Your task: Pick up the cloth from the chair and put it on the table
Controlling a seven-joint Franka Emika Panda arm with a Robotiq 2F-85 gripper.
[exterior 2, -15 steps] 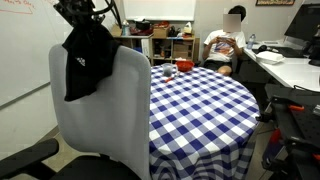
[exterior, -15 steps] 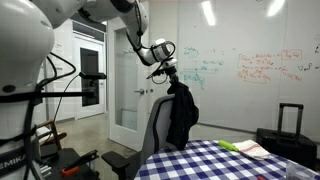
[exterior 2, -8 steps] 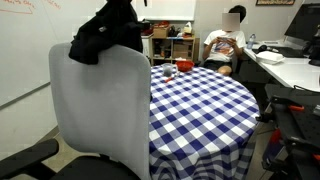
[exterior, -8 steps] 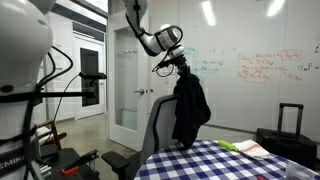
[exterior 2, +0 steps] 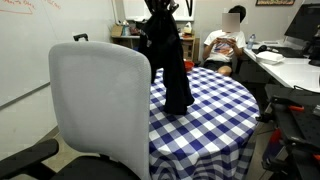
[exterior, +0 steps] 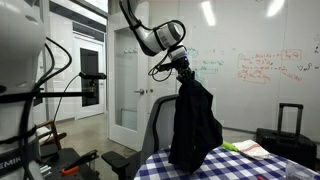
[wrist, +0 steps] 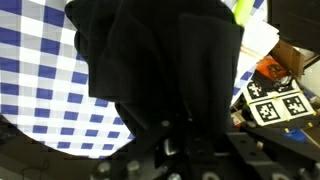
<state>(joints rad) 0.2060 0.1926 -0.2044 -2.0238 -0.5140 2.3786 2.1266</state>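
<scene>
The black cloth (exterior: 194, 125) hangs full length from my gripper (exterior: 183, 74), which is shut on its top. It dangles over the blue-and-white checked table (exterior: 235, 166), with its lower end close to the tabletop. In the other exterior view the cloth (exterior 2: 171, 62) hangs from the gripper (exterior 2: 159, 7) above the table (exterior 2: 215, 100), beyond the grey chair (exterior 2: 98, 105). In the wrist view the cloth (wrist: 165, 65) fills the middle and hides the fingertips; the checked table (wrist: 45, 95) lies below it.
The grey chair back (exterior: 156, 125) stands by the table edge. A folded towel and a yellow-green object (exterior: 243, 148) lie on the table. A red object (exterior 2: 170, 71) sits on the far side. A seated person (exterior 2: 226, 45) is at a desk behind. A black suitcase (exterior: 289, 125) stands nearby.
My gripper has carried the cloth off the chair back and out over the table. The cloth now hangs straight and long instead of draped over the chair.
</scene>
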